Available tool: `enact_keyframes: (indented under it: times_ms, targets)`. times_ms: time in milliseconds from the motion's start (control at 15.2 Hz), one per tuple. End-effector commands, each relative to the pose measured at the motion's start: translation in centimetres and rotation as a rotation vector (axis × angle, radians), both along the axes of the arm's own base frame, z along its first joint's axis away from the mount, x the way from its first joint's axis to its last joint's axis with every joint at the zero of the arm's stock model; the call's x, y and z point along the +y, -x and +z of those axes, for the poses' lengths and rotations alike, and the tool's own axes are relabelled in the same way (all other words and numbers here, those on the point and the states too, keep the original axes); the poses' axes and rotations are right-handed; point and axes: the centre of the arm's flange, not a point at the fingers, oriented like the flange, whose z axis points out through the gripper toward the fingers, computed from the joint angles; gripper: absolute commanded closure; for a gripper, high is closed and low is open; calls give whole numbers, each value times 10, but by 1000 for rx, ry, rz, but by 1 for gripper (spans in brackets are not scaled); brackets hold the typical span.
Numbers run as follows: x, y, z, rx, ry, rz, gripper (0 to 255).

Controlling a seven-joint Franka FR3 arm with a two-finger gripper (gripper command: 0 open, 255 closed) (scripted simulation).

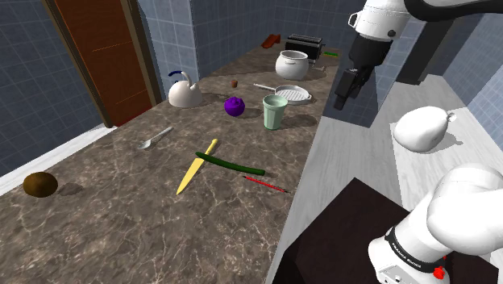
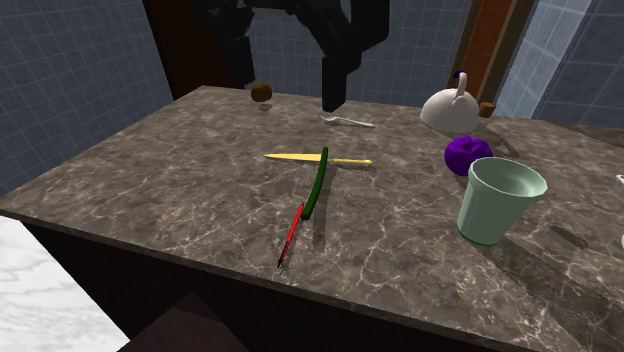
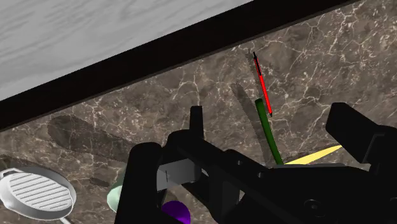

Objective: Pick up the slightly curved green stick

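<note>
Green stick [image 1: 234,166], slim, dark and gently bowed along its length, lies flat on the brown marbled surface [image 1: 121,218], towards the near right part of it in the shoulder view. At its left end it crosses a yellow knife [image 1: 193,169], which runs from there towards the near side. Just beside its right end, a little nearer, lies a thin red pen [image 1: 264,184], apart from it. Farther back and a little to the right stands a pale green cup [image 1: 275,111], with a purple ball [image 1: 234,106] near the cup's left. Farther right again, the black claw [image 1: 341,98] hangs in the air over the surface's right edge, beyond the cup and well apart from the stick. Its two fingers stand apart, and the stick lies untouched on the surface, to the near left of the claw and lower than it.
</note>
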Motion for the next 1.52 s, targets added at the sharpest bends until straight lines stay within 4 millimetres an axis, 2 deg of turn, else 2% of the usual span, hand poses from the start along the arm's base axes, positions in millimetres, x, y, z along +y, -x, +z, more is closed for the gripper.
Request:
enact_keyframes:
  times_ms: [0,726,1452]
  targets:
    - [0,0,0,0,0,0,0]
    - [57,-101,-93,14,50,133,0]
    - [123,-194,-190,27,100,266,0]
